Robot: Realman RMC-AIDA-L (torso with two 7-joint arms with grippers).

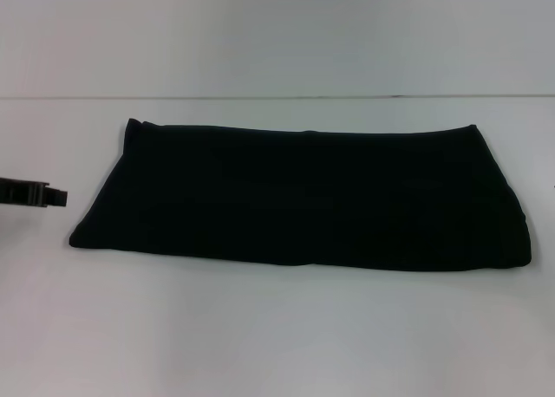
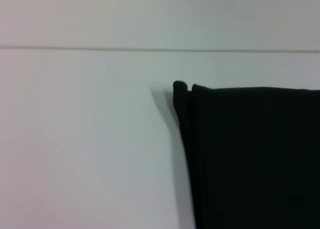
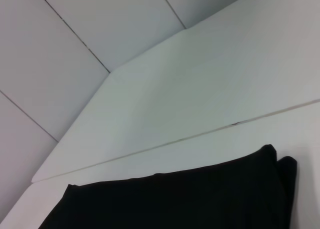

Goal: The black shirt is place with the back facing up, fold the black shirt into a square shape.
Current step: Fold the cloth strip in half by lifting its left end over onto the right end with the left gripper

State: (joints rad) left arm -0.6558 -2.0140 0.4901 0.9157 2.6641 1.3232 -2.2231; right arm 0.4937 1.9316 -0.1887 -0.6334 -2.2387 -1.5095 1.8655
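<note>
Already folded into a long band, the black shirt (image 1: 303, 198) lies across the white table (image 1: 260, 336), still needing folds toward a square, while the left gripper (image 1: 54, 195) moves beside it, its opening unclear.

The head view looks forward and down from above onto the white worktop (image 1: 277, 328), taking in the whole black shirt (image 1: 303, 198) at middle range. The left wrist view sits close and low, facing one end of the shirt (image 2: 255, 159). The right wrist view, apparently tilted, looks across the shirt's (image 3: 175, 199) far edge toward the worktop seam.
</note>
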